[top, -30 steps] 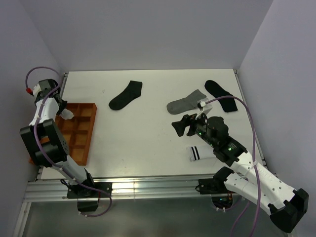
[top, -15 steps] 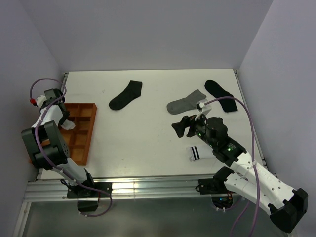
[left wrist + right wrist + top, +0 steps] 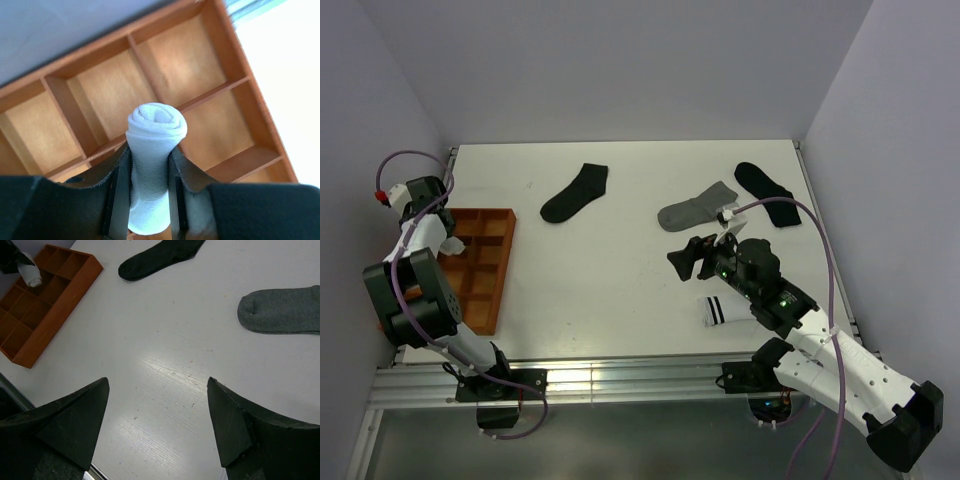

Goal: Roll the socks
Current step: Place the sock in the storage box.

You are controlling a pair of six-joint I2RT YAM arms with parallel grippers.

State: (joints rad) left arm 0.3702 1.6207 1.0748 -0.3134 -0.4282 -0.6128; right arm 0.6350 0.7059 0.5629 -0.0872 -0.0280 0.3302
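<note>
Stowing step: rolled white sock held over the tray, not yet dropped.

Left gripper (image 3: 147, 167) is clenched on the rolled white sock (image 3: 156, 125), roll end up, hanging above the dividers of the wooden tray (image 3: 235, 55) at the table's far-left edge; which compartment is under it, can't tell. Next move, as I judge it: line up over one cell, lower, let go. Right gripper (image 3: 158, 385) is spread wide and grasps nothing, hovering over bare table (image 3: 165, 340). Grey sock (image 3: 280, 315) lies flat just beyond it, unrolled, likely the next pick. Striped sock (image 3: 718, 312) sits near the right arm, looks still unrolled.
</note>
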